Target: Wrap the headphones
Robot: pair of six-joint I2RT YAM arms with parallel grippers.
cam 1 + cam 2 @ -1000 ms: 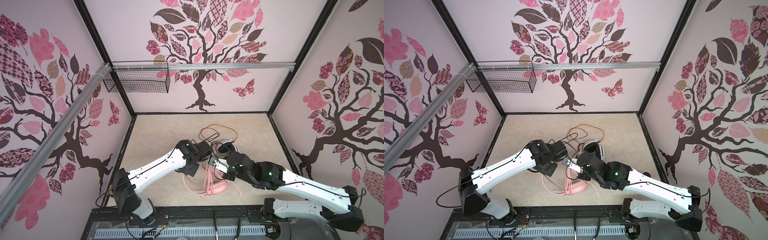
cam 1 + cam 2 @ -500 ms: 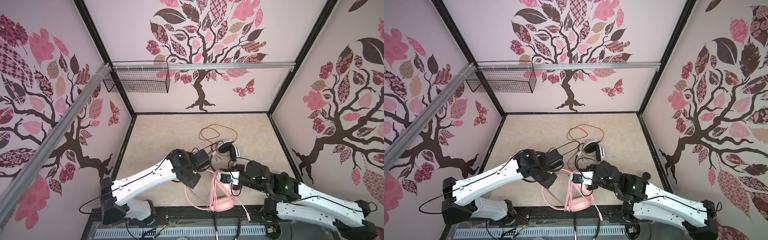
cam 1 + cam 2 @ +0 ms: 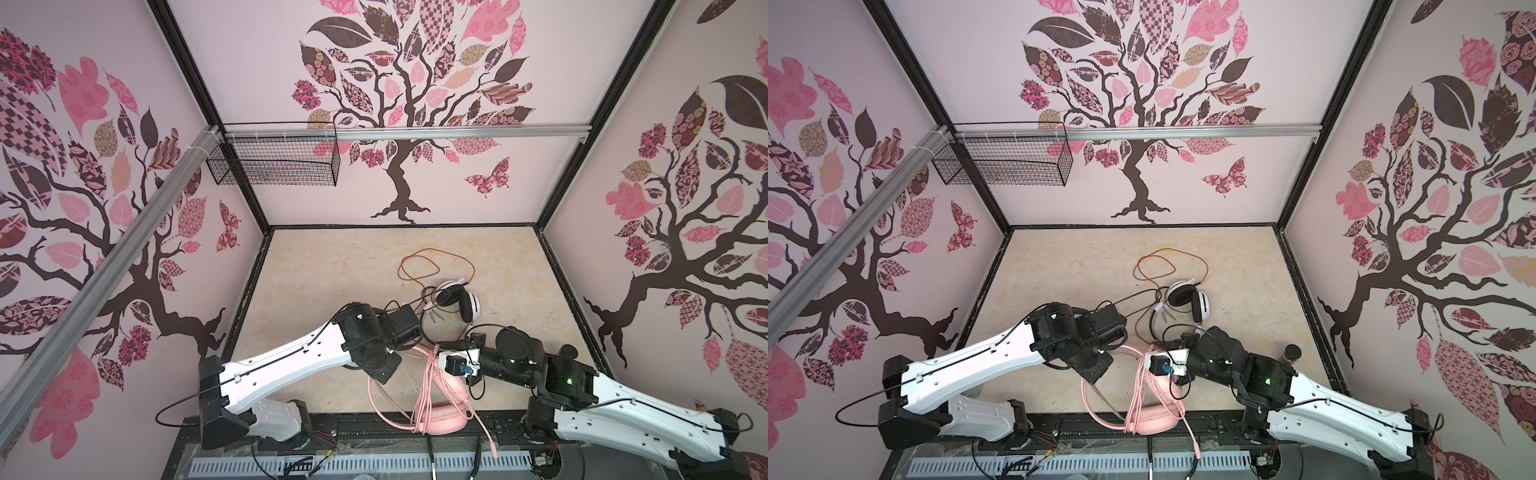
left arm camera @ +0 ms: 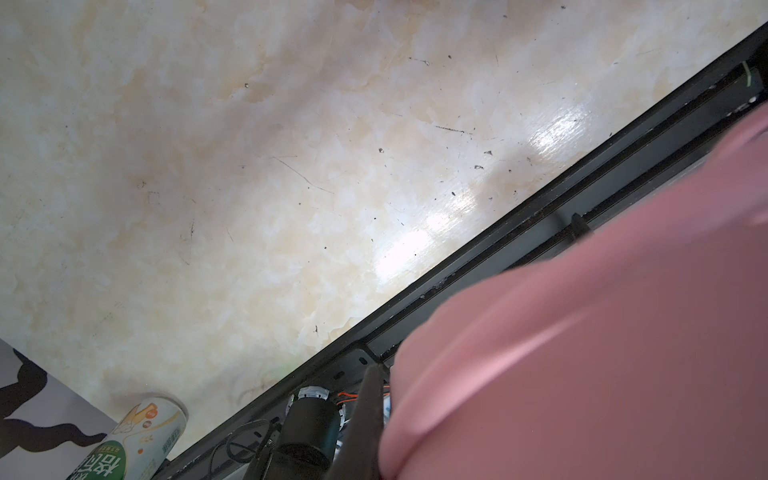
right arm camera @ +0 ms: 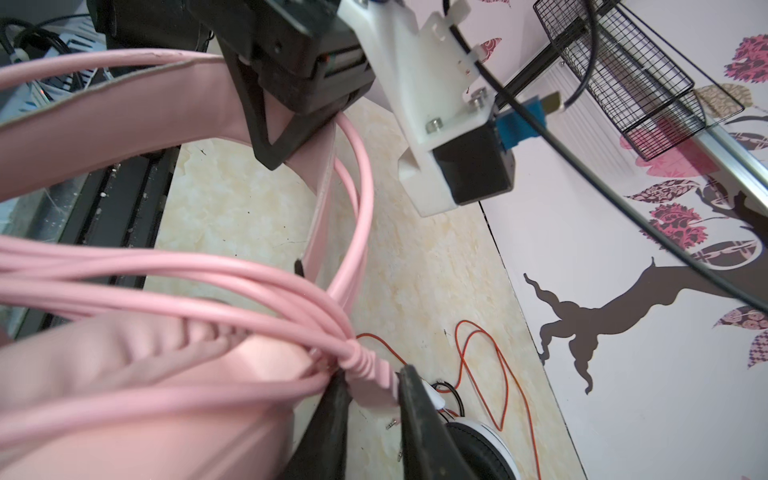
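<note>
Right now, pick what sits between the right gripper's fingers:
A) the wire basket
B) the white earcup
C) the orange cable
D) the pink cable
D: in the right wrist view the pink cable, at the point where its loops gather, sits between the two fingers of the right gripper.

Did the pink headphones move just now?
Yes. The pink headphones moved away from the white-and-black headphones, toward the black front rail, now overlapping it.

Pink headset (image 3: 444, 423) apparently lifted, cable (image 3: 426, 390) looped; white-black headset (image 3: 469, 305) lies farther back.
</note>
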